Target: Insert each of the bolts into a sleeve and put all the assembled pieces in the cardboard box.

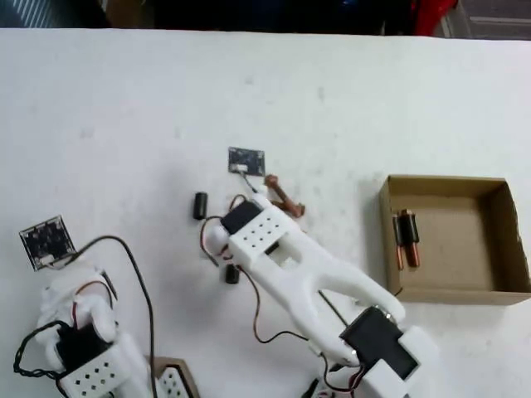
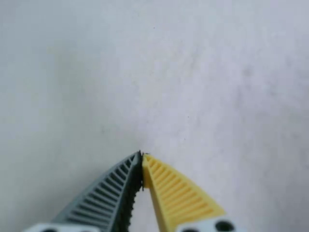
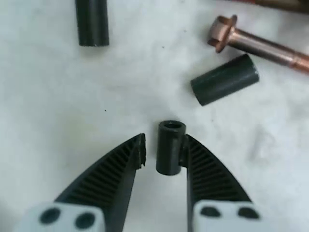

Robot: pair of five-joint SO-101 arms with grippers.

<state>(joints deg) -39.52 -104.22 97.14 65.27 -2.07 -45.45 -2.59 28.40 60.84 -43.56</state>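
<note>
My right gripper [image 3: 164, 147] is open around a short black sleeve [image 3: 171, 147] that lies on its side on the table; the sleeve touches one finger, with a gap to the other. Just beyond lie two more black sleeves [image 3: 224, 79] [image 3: 91, 21] on their sides and a copper bolt [image 3: 256, 43]. From above, the right arm [image 1: 274, 245] reaches to the table's middle, with copper bolts [image 1: 284, 197] past its wrist and black sleeves [image 1: 200, 205] [image 1: 231, 274] beside it. The cardboard box [image 1: 386, 236] at the right holds assembled pieces [image 1: 405, 239]. My left gripper [image 2: 142, 157] is shut over bare table.
The left arm [image 1: 79, 332] sits at the table's near left corner with its cable looping toward the middle. White tabletop [image 1: 124, 99] stretches wide at the back and left. The table's far edge runs along the top of the high view.
</note>
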